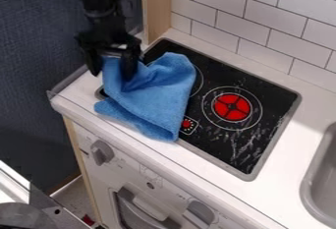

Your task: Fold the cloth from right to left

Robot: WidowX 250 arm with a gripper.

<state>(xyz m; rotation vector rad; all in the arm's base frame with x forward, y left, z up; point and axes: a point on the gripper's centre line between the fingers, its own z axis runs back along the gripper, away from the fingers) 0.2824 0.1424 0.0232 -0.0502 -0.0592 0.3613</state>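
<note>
Wide open, the tool [113, 65] is straddling one edge of the cloth [157, 93] — bunched over the left of the stove [275, 105] — and a clean finish is probably needing a straight, snag-free lift!

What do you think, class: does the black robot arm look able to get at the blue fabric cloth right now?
Very likely yes: its black two-finger hand is right at the cloth, part of which rises between the spread fingers, and nothing else seems to lie over it.
</note>
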